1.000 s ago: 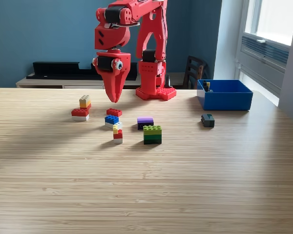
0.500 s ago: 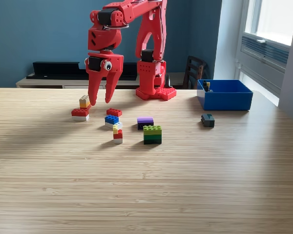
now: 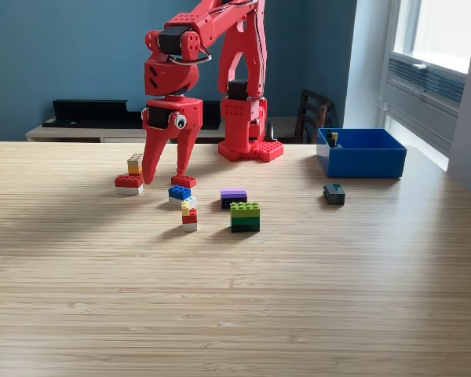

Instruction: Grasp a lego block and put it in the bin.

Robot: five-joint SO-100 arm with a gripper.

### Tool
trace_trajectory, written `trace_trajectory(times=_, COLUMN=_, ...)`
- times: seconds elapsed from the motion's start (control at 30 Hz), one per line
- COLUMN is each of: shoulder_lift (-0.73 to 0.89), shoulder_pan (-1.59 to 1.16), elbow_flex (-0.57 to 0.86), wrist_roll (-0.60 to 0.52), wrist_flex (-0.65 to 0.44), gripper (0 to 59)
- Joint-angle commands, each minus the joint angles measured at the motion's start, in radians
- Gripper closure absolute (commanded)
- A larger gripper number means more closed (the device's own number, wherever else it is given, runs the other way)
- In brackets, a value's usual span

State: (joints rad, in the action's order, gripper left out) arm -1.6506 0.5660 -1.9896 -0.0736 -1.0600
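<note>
Red arm bent forward; pincer (image 3: 164,174) pointing straight down, jaws spread apart.

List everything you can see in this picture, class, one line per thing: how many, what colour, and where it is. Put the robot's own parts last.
Table: one, light wood, fills the foreground.
Bin: one, bright blue, exterior view's right, small pieces inside its far corner.
Dark block: one, blackish, in front of the bin.
Green block: one, light over dark green, centre.
Purple block: one, behind the green block.
Blue-white block: one, left of purple.
Yellow-red-white stack: one, nearest the camera.
Flat red block: one, by a gripper finger.
Red-white block: one, leftmost.
Tan-yellow-red stack: one, behind the red-white block.
Chair: one, dark, behind the table.
Arm base: one, red, table's far edge.
Gripper: one, red, open, tips at table level.
</note>
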Motion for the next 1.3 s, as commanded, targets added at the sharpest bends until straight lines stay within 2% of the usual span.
trace_trajectory(times=0.03, shoulder_lift=0.074, shoulder_pan=-0.005, elbow_flex=0.091, wrist_roll=0.006, wrist_flex=0.008, gripper=26.8)
trace_trajectory(times=0.53, shoulder_lift=0.242, shoulder_pan=-0.015, elbow_flex=0.233, wrist_roll=-0.075, wrist_flex=0.026, gripper=36.0)
trace_trajectory(times=0.87, shoulder_lift=0.256, shoulder_pan=-0.06, elbow_flex=0.195, wrist_roll=-0.08, wrist_flex=0.049, gripper=56.5)
trace_trajectory(times=0.93, shoulder_lift=0.256, shoulder_pan=-0.064, elbow_flex=0.184, wrist_roll=-0.074, wrist_flex=0.052, gripper=58.2)
trace_trajectory(times=1.23, shoulder_lift=0.242, shoulder_pan=-0.064, elbow_flex=0.104, wrist_roll=-0.029, wrist_flex=0.048, gripper=58.5)
trace_trajectory(times=1.3, shoulder_lift=0.238, shoulder_pan=-0.044, elbow_flex=0.121, wrist_roll=-0.023, wrist_flex=0.009, gripper=58.5)
